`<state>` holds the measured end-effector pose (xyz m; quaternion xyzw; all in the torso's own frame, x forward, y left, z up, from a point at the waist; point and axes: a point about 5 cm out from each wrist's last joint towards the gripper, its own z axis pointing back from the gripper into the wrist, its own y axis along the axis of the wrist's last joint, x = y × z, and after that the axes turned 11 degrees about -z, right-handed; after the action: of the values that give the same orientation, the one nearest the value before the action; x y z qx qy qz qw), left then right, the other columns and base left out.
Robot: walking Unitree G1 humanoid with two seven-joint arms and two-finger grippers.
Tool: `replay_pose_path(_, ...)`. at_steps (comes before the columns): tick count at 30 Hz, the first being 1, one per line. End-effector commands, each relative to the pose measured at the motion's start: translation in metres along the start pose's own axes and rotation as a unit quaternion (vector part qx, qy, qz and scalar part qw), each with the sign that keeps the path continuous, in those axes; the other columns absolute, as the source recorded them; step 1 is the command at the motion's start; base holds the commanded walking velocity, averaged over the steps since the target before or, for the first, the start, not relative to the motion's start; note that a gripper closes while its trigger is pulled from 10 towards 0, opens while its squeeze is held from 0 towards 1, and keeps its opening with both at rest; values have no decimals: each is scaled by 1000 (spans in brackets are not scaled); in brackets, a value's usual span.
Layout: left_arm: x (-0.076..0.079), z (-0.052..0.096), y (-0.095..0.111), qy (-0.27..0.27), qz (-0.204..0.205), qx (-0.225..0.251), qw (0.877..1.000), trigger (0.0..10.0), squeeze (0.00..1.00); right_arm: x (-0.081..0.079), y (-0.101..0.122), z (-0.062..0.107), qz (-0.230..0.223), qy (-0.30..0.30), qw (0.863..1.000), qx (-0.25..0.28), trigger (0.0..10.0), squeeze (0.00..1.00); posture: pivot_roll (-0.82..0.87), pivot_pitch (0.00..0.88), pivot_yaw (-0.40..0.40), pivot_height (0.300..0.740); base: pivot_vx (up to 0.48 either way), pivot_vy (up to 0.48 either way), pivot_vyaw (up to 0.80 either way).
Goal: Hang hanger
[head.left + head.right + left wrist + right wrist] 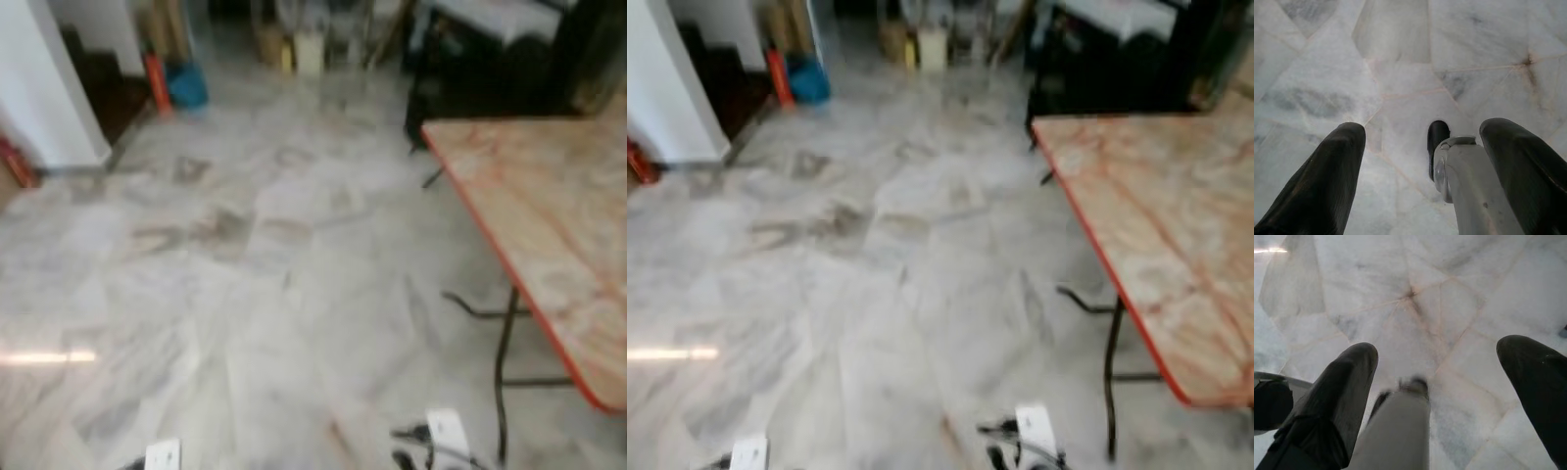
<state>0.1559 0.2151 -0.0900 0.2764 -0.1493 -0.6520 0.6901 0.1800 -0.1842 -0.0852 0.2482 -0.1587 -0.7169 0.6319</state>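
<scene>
Both pincers, left and right, spread wide and empty above blurred marble floor.

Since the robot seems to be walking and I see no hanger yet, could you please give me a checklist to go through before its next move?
1. Hanger located: not ok, none can be made out.
2. Left gripper empty: ok, fingers apart, a grey part with a black end showing between, over the floor.
3. Right gripper empty: ok, fingers apart over the floor.
4. Table to the robot's right: ok, apart from both arms.
5. Head views sharp: not ok, blurred.
6. Rail to hang on: cannot tell.
</scene>
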Motion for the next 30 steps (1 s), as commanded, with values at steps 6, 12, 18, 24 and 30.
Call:
replay_pose_path(6,2,0,-4,-8,-7,-12,1000,10000,0,4,4,1,-6,-2,1000,5,10000,0,-81,0,17,740,-315,0,0)
replay_pose_path(12,1,0,-2,-11,-12,-12,1000,10000,0,4,8,0,-7,-1,1000,8,10000,0,-92,0,24,740,-315,0,0)
replay_pose_path(18,-5,-2,6,-6,-22,-5,1000,10000,0,-6,18,-3,-12,4,1000,24,10000,0,-119,0,59,740,-52,0,0)
replay_pose_path(24,-15,-4,18,-2,-40,6,999,10000,0,-16,29,-6,-21,9,999,41,10000,0,-149,0,104,740,0,0,0)
replay_pose_path(30,-20,-5,20,1,-46,9,999,10000,0,-19,37,-7,-24,13,998,53,10000,0,-157,0,117,740,0,0,0)
